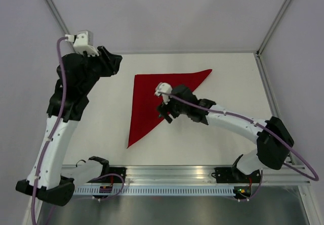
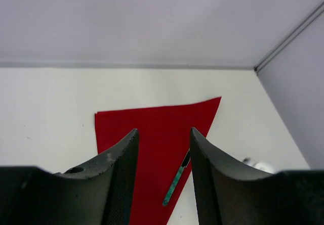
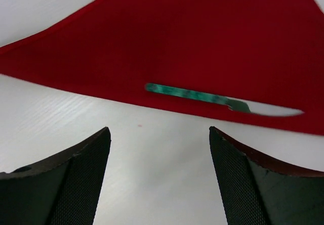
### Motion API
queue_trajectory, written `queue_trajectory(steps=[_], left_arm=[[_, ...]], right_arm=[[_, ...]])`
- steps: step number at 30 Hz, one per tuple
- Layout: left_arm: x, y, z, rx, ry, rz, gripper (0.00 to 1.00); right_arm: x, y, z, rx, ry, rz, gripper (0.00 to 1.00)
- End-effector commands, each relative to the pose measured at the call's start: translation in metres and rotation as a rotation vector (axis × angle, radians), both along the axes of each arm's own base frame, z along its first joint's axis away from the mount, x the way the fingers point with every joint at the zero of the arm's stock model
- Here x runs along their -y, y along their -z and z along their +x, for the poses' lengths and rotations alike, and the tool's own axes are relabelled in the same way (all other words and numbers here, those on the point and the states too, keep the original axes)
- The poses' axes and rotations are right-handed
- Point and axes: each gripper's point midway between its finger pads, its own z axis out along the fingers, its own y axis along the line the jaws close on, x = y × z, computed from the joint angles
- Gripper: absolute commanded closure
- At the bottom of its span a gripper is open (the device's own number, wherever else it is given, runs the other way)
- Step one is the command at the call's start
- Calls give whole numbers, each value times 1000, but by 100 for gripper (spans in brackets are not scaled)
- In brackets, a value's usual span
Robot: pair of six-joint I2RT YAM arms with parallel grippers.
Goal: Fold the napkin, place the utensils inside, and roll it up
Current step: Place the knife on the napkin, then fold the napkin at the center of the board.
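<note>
Knife (image 3: 225, 102) lies on napkin (image 3: 202, 33) (near its edge).

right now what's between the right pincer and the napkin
Only bare white table, shown in the right wrist view. The right pincer hangs open short of the napkin; a green-handled knife lies on the cloth just past its edge.

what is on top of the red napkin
One knife with a green handle lies flat on the napkin, close to its long edge. From above, the right gripper hides it. Anything under the napkin cannot be seen.
</note>
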Motion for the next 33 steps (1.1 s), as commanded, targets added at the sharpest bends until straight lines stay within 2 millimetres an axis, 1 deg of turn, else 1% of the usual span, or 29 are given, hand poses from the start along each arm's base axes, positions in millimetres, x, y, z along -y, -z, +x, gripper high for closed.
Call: queue_trajectory(steps=[1, 2, 3, 4, 6, 7, 9, 10, 12, 13, 15, 16, 22, 28, 32, 33], left_arm=[[-18, 8, -26, -81, -94, -43, 50], [-22, -1, -32, -62, -104, -47, 49], [-24, -4, -36, -59, -112, -50, 49], [-30, -13, -44, -35, -129, -57, 49], [-35, -18, -53, -32, -141, -60, 49], [-37, -20, -57, -29, -148, -58, 48], [-42, -22, -64, -29, -158, -51, 48], [-44, -23, -66, -27, -168, -48, 48], [-47, -23, -69, -31, -175, -40, 49], [-48, -23, -69, -31, -178, -38, 49], [-48, -23, -70, -31, -179, -38, 49], [-48, -22, -70, -33, -179, -37, 49], [-48, -13, -68, -54, -181, -23, 50], [-48, -6, -67, -70, -180, -12, 50], [-47, -5, -67, -72, -176, -7, 50], [-47, -5, -66, -75, -176, -6, 50]], right_arm=[[-57, 18, -26, 117, -125, -64, 16], [-70, 22, -37, 135, -162, -74, 17], [-78, 28, -43, 167, -181, -101, 18], [-101, 37, -63, 193, -244, -104, 18], [-120, 41, -79, 235, -295, -100, 19], [-135, 45, -93, 273, -337, -100, 19], [-147, 47, -103, 305, -367, -97, 19], [-159, 52, -113, 318, -396, -90, 19], [-168, 59, -119, 327, -413, -97, 19], [-176, 67, -124, 348, -420, -112, 19], [-184, 74, -129, 367, -430, -118, 19], [-191, 81, -134, 377, -438, -115, 19], [-208, 99, -135, 424, -427, -131, 19], [-218, 104, -135, 467, -412, -140, 20], [-219, 106, -135, 483, -403, -153, 21], [-219, 110, -135, 483, -404, -160, 22]])
